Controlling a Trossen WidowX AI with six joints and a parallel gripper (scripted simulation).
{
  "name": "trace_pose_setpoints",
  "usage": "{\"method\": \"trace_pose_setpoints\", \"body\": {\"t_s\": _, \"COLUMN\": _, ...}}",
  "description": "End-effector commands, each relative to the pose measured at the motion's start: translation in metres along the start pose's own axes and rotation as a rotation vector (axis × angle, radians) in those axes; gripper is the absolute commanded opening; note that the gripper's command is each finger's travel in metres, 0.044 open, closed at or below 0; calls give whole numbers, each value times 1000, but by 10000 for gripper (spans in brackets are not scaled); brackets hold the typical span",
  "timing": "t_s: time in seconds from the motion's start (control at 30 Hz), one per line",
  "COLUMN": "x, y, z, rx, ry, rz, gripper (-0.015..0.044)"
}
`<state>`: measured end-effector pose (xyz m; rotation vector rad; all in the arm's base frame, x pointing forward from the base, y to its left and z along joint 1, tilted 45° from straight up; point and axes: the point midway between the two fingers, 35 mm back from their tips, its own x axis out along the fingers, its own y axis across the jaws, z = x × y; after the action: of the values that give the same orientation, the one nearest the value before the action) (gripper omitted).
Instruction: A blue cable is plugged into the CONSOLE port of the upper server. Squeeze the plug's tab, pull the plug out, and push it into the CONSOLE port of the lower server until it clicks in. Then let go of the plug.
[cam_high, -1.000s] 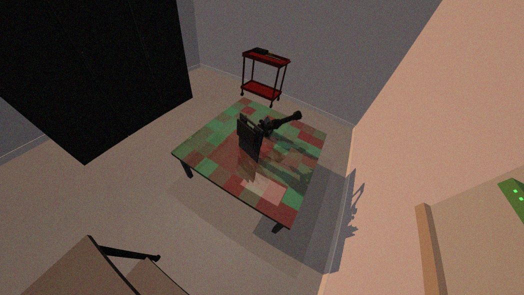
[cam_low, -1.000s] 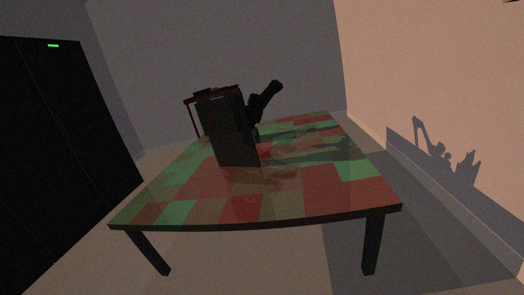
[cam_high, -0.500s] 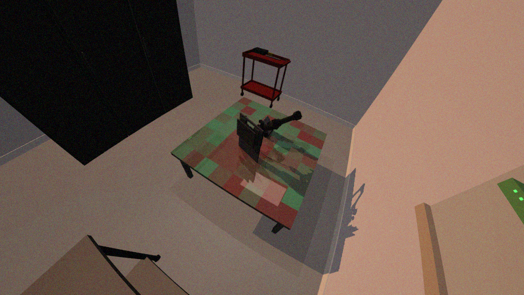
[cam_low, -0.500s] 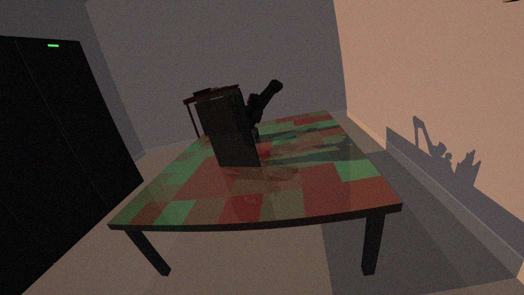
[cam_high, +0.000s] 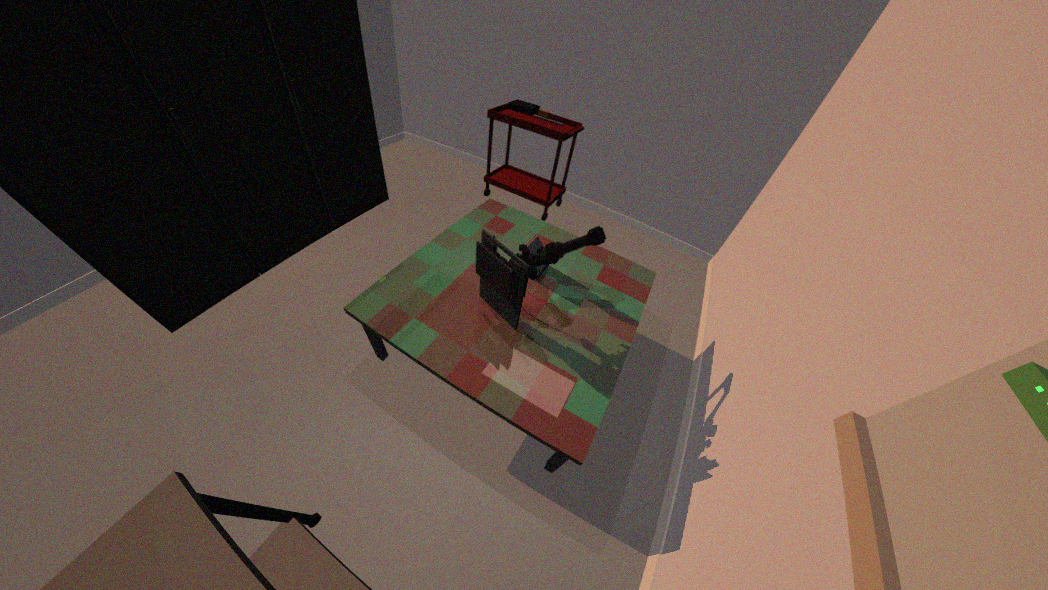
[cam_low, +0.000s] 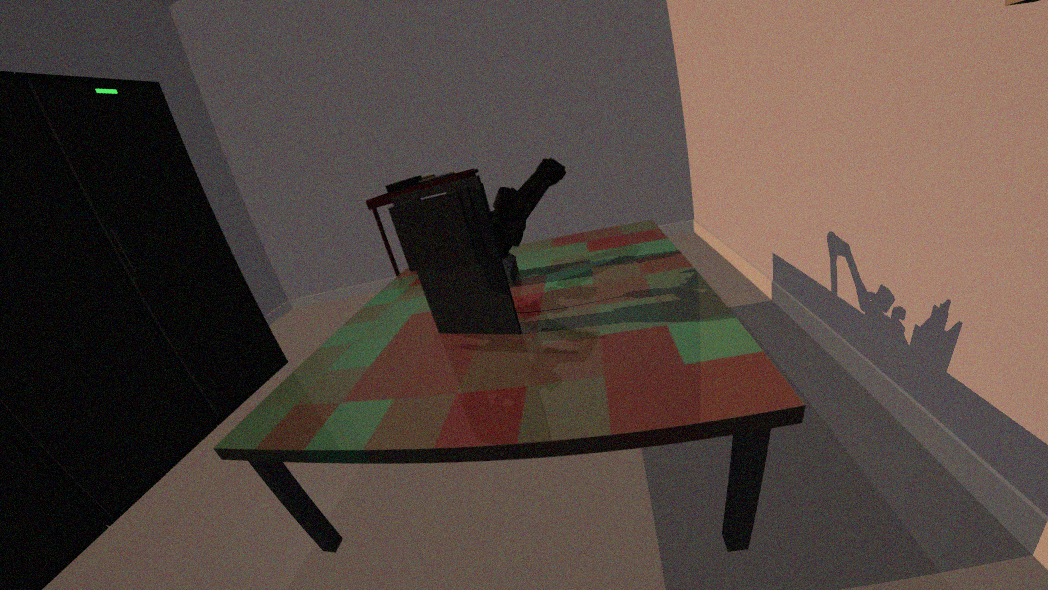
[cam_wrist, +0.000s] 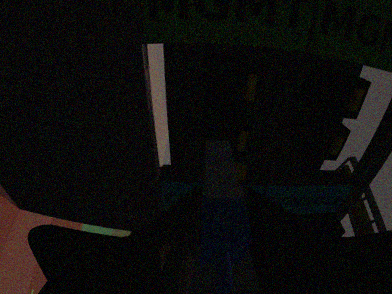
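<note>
The arm (cam_high: 563, 251) (cam_low: 524, 203) was dark, nearly black, with a chunky, blocky knob at its two o'clock end and a slimmer link below. In the wrist view the gripper (cam_wrist: 220, 194) showed black, rounded shapes at seven o'clock.

Before you, the table (cam_high: 440, 322) (cam_low: 557, 410) has a smooth, faintly glossy patchwork top; your plug (cam_wrist: 218, 167) looks like translucent plastic.

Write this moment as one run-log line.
gripper shut on blue cable's plug | patchwork-topped table beneath | port seating: cannot tell
</note>
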<state>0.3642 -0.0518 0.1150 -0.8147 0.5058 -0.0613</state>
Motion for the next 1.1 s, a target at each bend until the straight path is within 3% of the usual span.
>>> {"method": "trace_pose_setpoints", "body": {"t_s": 0.0, "x": 2, "y": -5, "z": 3, "rx": 9, "ry": -2, "rz": -16, "gripper": 0}}
{"method": "trace_pose_setpoints", "body": {"t_s": 1.07, "x": 14, "y": -5, "z": 7, "rx": 9, "ry": -3, "rz": -19, "gripper": 0}}
